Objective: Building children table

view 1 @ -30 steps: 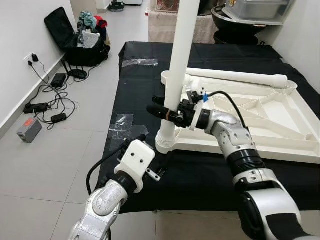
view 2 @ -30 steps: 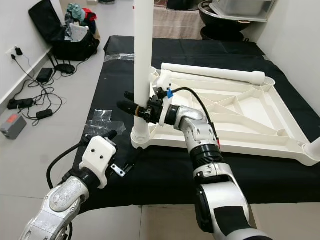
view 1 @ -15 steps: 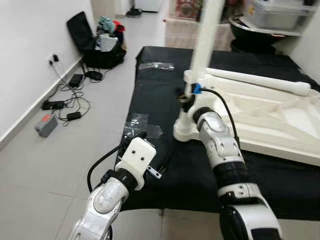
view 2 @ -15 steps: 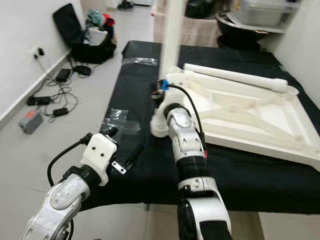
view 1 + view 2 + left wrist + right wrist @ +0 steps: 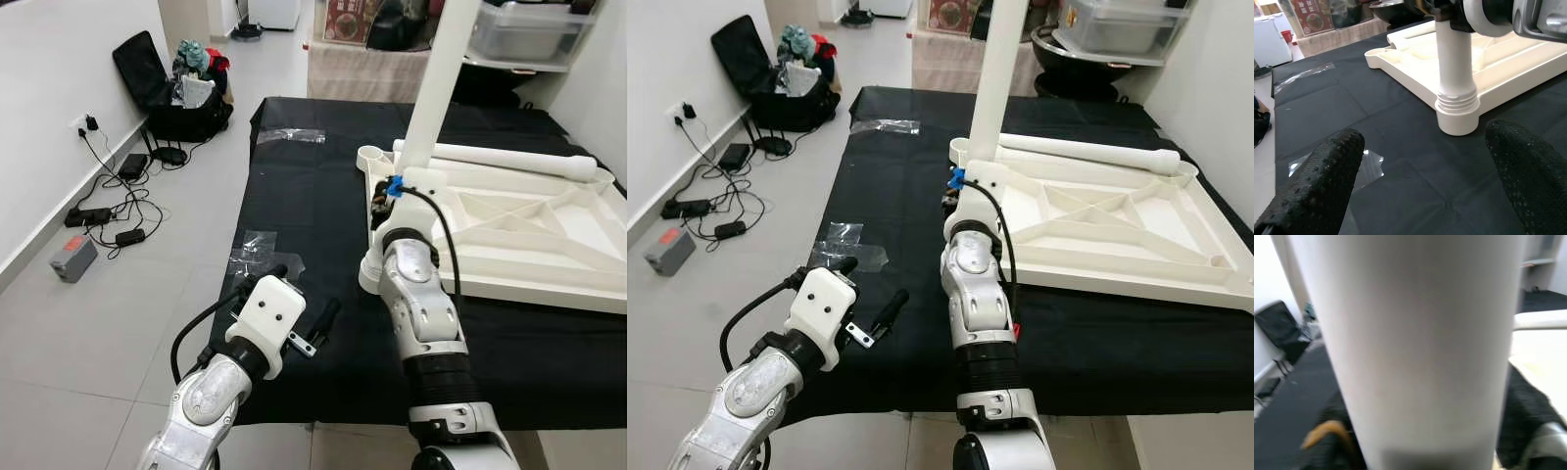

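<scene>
The white children's table top (image 5: 529, 235) lies upside down on a black cloth (image 5: 294, 196). One white leg (image 5: 431, 88) stands upright in the near corner socket (image 5: 1457, 115). A second leg (image 5: 509, 157) lies along the far rim. My right arm reaches up in front of the upright leg. In the right wrist view my right gripper (image 5: 1420, 440) is shut on the leg, with a black finger on each side. My left gripper (image 5: 306, 290) hovers open over the cloth near its front edge, left of the socket, holding nothing.
Clear plastic film pieces (image 5: 257, 253) lie on the cloth. On the floor to the left are cables and power strips (image 5: 108, 211), a grey box (image 5: 73, 259) and an open black bag (image 5: 162, 83). Shelves with bins (image 5: 519, 29) stand behind the table.
The camera has shifted. My right wrist has swung round the upright leg from the side to in front of it, still gripping. The left gripper has hardly moved.
</scene>
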Tool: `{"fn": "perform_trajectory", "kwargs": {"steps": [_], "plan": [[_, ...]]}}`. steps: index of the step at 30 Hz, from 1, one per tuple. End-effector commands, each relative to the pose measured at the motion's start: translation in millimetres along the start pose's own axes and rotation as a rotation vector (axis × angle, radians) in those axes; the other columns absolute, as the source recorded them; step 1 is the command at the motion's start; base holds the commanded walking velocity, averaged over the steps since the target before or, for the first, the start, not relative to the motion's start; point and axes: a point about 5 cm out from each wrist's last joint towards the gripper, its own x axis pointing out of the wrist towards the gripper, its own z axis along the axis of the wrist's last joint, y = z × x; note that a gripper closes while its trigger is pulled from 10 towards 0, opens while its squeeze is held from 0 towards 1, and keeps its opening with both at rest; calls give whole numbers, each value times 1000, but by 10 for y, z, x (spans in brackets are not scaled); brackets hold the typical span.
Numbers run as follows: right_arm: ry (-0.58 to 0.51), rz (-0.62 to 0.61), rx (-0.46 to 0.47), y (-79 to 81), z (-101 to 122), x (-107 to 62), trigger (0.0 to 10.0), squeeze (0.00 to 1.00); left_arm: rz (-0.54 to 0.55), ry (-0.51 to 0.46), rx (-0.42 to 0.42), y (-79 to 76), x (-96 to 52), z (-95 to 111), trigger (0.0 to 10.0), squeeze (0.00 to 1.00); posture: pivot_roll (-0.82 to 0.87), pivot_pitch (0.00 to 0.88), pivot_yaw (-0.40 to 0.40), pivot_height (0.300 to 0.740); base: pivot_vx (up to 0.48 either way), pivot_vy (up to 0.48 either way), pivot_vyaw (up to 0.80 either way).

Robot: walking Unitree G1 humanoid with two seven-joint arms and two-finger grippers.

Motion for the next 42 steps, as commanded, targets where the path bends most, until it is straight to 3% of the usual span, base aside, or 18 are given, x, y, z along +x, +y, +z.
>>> {"fn": "perform_trajectory", "kwargs": {"steps": [1,2,5,6,7,9,10,11,14,18,19,21,25,27,28,29,36,42], "plan": [[7,71,59,81,-74,-22,10000,1000,1,16,-5,-16,1,-21,10000,0,107,125,-65,740,0,0,0],[8,130,59,39,-82,29,10000,745,1,14,-5,-17,5,-17,10000,0,108,126,-66,740,0,0,0],[13,172,66,17,-87,60,10000,745,1,14,-5,-18,8,-14,10000,0,108,126,-66,740,0,0,0],[70,318,135,20,-116,102,10000,0,2,13,-4,-16,8,-11,10000,0,107,126,-66,740,0,0,0],[70,318,135,20,-116,102,10000,0,2,13,-4,-16,8,-11,10000,0,107,126,-66,740,0,0,0],[149,700,216,27,-113,75,10000,0,2,11,-2,-14,7,-9,10000,0,106,114,-62,740,0,0,0],[171,830,246,15,-100,42,10000,0,2,10,-2,-14,6,-8,10000,0,106,114,-62,740,0,0,0],[171,830,246,15,-100,42,10000,0,2,10,-2,-14,6,-8,10000,0,106,114,-62,740,0,0,0],[174,1006,309,-23,-19,32,10000,0,-7,3,-3,-32,6,14,10000,0,109,113,-59,740,0,0,0],[165,1086,305,-2,26,51,10000,0,-15,-3,0,-55,6,32,10000,0,115,109,-63,740,0,0,0],[158,1161,274,27,45,64,10000,0,-21,-7,1,-73,3,47,10000,0,123,111,-66,740,0,0,0],[158,1161,274,27,45,64,10000,0,-21,-7,1,-73,3,47,10000,0,123,111,-66,740,0,0,0],[169,1379,119,232,-40,-3,10000,0,-28,-16,2,-90,-1,87,10000,0,130,113,-69,740,0,0,0],[170,1393,108,247,-50,-7,10000,0,-29,-17,1,-92,0,90,10000,0,130,113,-69,740,0,0,0],[175,1391,85,255,-70,-4,510,0,-29,-17,1,-94,2,92,10000,0,130,114,-70,740,0,0,0],[185,1382,75,255,-91,-1,0,0,-30,-17,1,-96,3,92,10000,0,130,117,-70,740,0,0,0],[179,1244,2,154,-132,83,0,0,-25,-15,3,-93,4,91,10000,0,126,119,-71,740,0,0,0],[151,952,-9,20,-120,239,0,0,-22,-14,2,-90,11,85,10000,0,118,122,-69,740,0,0,0]]}}
